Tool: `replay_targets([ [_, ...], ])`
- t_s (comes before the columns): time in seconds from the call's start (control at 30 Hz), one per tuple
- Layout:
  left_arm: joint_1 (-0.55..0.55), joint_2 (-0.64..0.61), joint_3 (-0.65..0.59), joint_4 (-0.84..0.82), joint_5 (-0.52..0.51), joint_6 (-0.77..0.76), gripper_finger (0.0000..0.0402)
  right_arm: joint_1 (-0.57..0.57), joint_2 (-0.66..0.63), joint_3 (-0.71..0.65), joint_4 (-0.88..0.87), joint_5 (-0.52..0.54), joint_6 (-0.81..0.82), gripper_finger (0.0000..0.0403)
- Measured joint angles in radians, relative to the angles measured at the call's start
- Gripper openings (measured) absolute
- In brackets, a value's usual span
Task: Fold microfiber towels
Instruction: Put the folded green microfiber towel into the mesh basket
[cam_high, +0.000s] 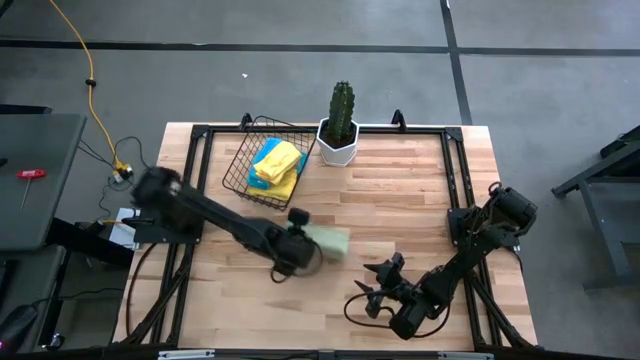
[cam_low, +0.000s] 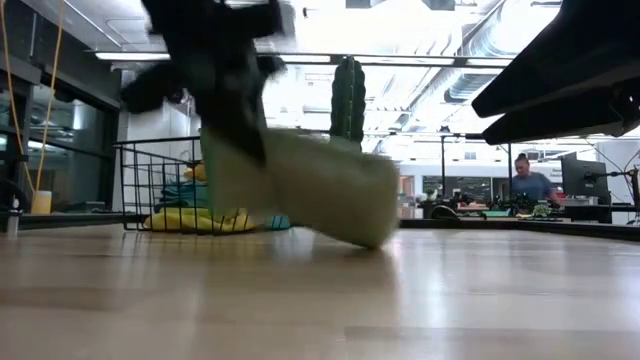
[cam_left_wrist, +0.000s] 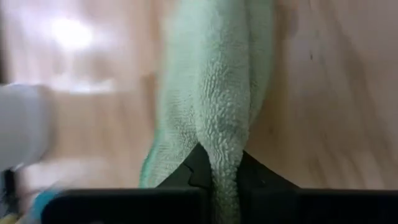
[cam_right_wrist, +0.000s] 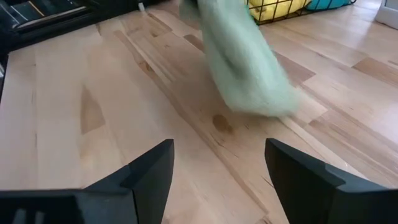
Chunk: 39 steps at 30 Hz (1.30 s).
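A pale green microfiber towel (cam_high: 332, 240) hangs bunched at the table's middle, and my left gripper (cam_high: 300, 247) is shut on it. The low view shows the towel (cam_low: 320, 185) trailing slantwise below the dark fingers. Whether its lower end (cam_low: 375, 235) touches the wood I cannot tell. Yellow and blue towels (cam_high: 277, 165) lie heaped in the black wire basket (cam_high: 240, 160) at the far left. My right gripper (cam_high: 372, 290) waits open near the front edge, right of centre, with the green towel (cam_right_wrist: 245, 68) beyond its fingers. My left gripper pinches a gathered ridge of the green towel (cam_left_wrist: 221, 165) between its two fingers. Several layers seem bunched there. The fingers slant downward from the table's left side. The rest of the cloth (cam_left_wrist: 214, 87) trails away from the fingertips, slack.
A cactus in a white pot (cam_high: 340, 128) stands at the far edge beside the basket. Bare wood (cam_high: 400, 200) lies between the towel and the right arm. A person sits at a desk (cam_low: 528, 180) in the room behind.
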Motion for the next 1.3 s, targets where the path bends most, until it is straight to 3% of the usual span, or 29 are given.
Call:
replay_targets([
  [0.2,0.002,-0.338,0.001,-0.064,-0.038,-0.055,0.0004,-0.002,0.0,0.0,0.001,0.0,-0.004,0.0243],
  [0.4,0.086,-0.561,0.101,-0.257,-0.43,-0.027,0.0004,-0.011,0.0,0.0,0.026,-0.005,-0.006,0.0243],
  [0.47,0.162,-0.587,0.146,-0.292,-0.485,-0.019,0.0004,-0.017,0.0,0.0,0.031,-0.005,-0.02,0.0243],
  [0.6,0.376,-0.592,0.185,-0.317,-0.402,-0.023,0.0004,-0.031,0.0,0.0,0.034,-0.03,-0.032,0.0243],
  [0.77,0.632,-0.532,0.131,-0.325,-0.059,-0.085,0.0004,-0.041,0.0,0.0,0.041,-0.077,-0.032,0.0243],
  [0.83,0.699,-0.491,0.092,-0.31,0.027,-0.105,0.0004,-0.04,0.0,0.0,0.042,-0.079,-0.034,0.0243],
  [1.13,0.783,-0.329,-0.009,-0.211,0.008,-0.15,0.0004,-0.04,0.0,0.0,0.051,-0.087,-0.056,0.0243],
  [1.3,0.763,-0.392,0.001,-0.167,-0.161,-0.136,0.0004,-0.04,0.0,0.0,0.05,-0.087,-0.058,0.0243],
])
